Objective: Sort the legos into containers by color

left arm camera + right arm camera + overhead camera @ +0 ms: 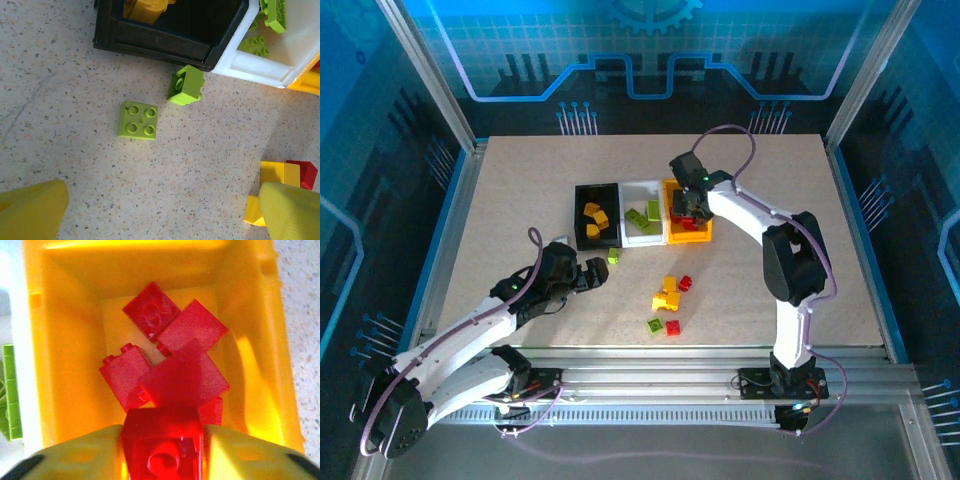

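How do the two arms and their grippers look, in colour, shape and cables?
The left arm and the right arm both have smooth white links joined by bulky black joints. A thin lilac cable loops along each arm. The left gripper and the right gripper have black bodies and blunt yellow fingers.

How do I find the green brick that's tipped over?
Find the black bin, leftmost of three. At its corner beside the white bin sits a lime green brick. Its studs face sideways; the other green brick lies flat, studs up.
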You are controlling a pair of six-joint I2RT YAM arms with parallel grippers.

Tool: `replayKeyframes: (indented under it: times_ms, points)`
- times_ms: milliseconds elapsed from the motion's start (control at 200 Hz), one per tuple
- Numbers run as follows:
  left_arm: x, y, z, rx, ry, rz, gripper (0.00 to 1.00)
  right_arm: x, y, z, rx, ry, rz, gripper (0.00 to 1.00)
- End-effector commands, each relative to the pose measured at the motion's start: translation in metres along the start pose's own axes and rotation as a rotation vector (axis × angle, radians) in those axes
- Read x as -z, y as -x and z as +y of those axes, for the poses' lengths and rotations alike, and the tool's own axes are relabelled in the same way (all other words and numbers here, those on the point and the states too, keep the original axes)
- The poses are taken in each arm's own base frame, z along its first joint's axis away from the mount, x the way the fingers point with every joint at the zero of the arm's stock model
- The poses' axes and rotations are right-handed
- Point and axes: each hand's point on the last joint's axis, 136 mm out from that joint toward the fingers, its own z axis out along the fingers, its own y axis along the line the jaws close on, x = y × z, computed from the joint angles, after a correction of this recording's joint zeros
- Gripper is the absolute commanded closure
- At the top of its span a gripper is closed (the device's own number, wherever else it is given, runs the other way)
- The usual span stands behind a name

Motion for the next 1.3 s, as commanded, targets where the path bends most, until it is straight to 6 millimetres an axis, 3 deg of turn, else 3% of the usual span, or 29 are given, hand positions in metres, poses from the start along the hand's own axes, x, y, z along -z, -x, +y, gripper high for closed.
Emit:
replayKeyframes:
  times_ms: [0,135,275,465,595,725,830,941,1126,1296]
  points:
    - [0.002,-0.007,-0.001,-0.011,-0.014,0.03,0.01,0.003,0.01,0.011,0.005,0.022,-0.037,0.42]
    - [0.001,-0.007,-0.009,-0.026,-0.045,0.045,0.01,0.02,0.02,0.016,-0.013,0.067,-0.083,0.32]
    - [-0.001,-0.008,-0.024,-0.058,-0.088,0.087,0.01,0.051,0.018,0.015,-0.037,0.117,-0.128,0.27]
    - [-0.017,-0.019,-0.064,-0.196,-0.119,0.168,0.02,0.079,-0.013,-0.007,-0.075,0.134,-0.128,0.26]
    - [-0.04,-0.041,-0.099,-0.335,-0.114,0.247,0.03,0.089,-0.037,-0.027,-0.087,0.123,-0.118,0.26]
    - [-0.07,-0.064,-0.12,-0.457,-0.055,0.309,0.07,0.095,-0.055,-0.047,-0.119,0.112,-0.111,0.26]
    - [-0.093,-0.073,-0.126,-0.498,0.002,0.334,0.15,0.101,-0.063,-0.058,-0.138,0.118,-0.119,0.25]
    - [-0.11,-0.081,-0.132,-0.513,0.017,0.359,0.16,0.105,-0.066,-0.067,-0.149,0.116,-0.124,0.25]
    - [-0.12,-0.09,-0.139,-0.542,0.018,0.371,0.16,0.109,-0.068,-0.078,-0.173,0.121,-0.135,0.25]
    - [-0.127,-0.096,-0.125,-0.548,0.077,0.395,0.28,0.108,-0.068,-0.083,-0.19,0.131,-0.135,0.25]
